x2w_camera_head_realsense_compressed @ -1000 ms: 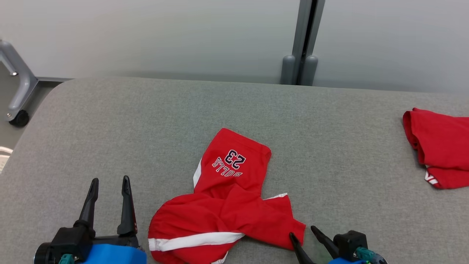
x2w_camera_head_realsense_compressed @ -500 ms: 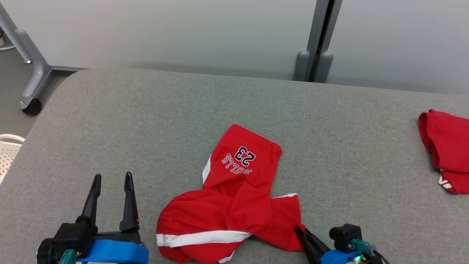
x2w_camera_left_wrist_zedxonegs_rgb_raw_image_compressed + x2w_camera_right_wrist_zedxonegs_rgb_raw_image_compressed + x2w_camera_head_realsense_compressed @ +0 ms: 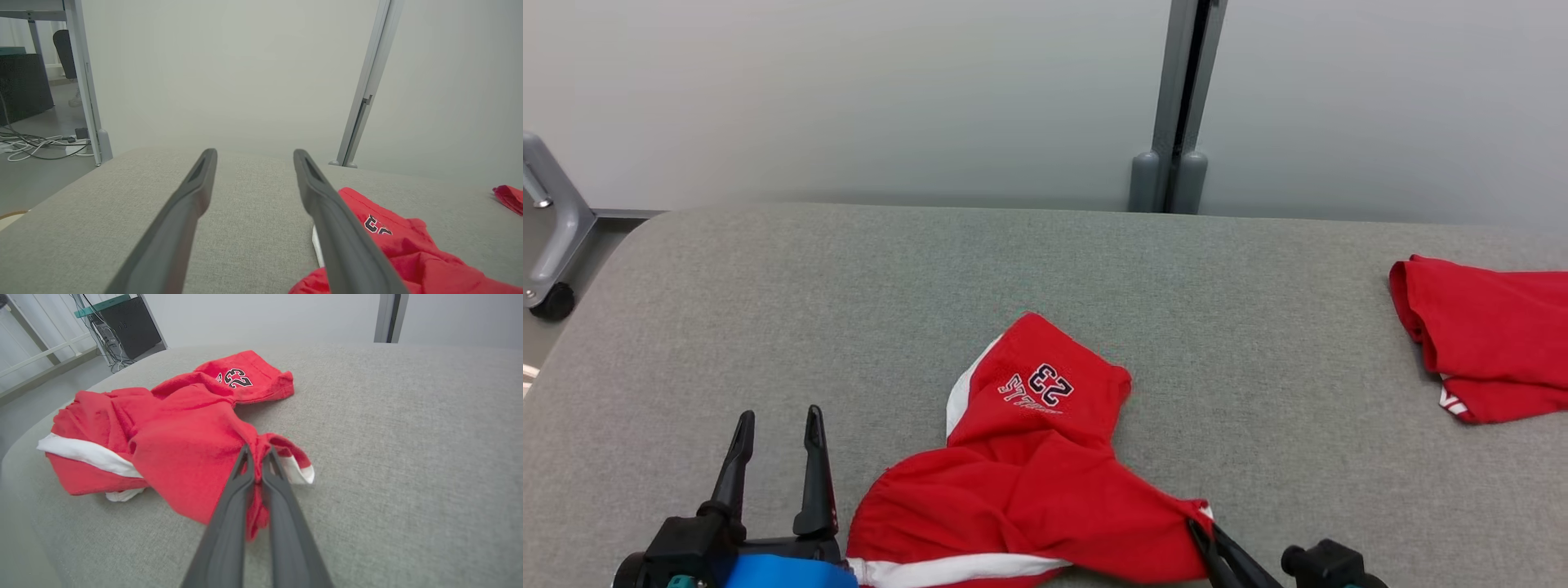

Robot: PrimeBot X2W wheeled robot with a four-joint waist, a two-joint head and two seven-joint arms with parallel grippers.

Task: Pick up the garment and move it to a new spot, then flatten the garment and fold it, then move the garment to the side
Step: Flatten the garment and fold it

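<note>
The garment (image 3: 1029, 482) is a pair of red shorts with white trim and a "23" print, lying crumpled near the front of the grey padded table (image 3: 849, 278). In the right wrist view the garment (image 3: 179, 428) has its near hem bunched between my two dark fingers. My right gripper (image 3: 258, 451) is shut on that hem; it enters the head view at the bottom, right gripper (image 3: 1196, 523) at the cloth's right corner. My left gripper (image 3: 776, 420) stands open just left of the shorts, nothing between its fingers (image 3: 192, 196).
A second red garment (image 3: 1486, 335) lies at the table's right edge. Behind the table runs a pale wall with a grey post (image 3: 1172, 106). A wheeled frame leg (image 3: 547, 237) stands off the left corner.
My right gripper has closed on the shorts' right hem and drawn it up, bunching the cloth. The head camera shifted between frames. The left gripper stays open.
</note>
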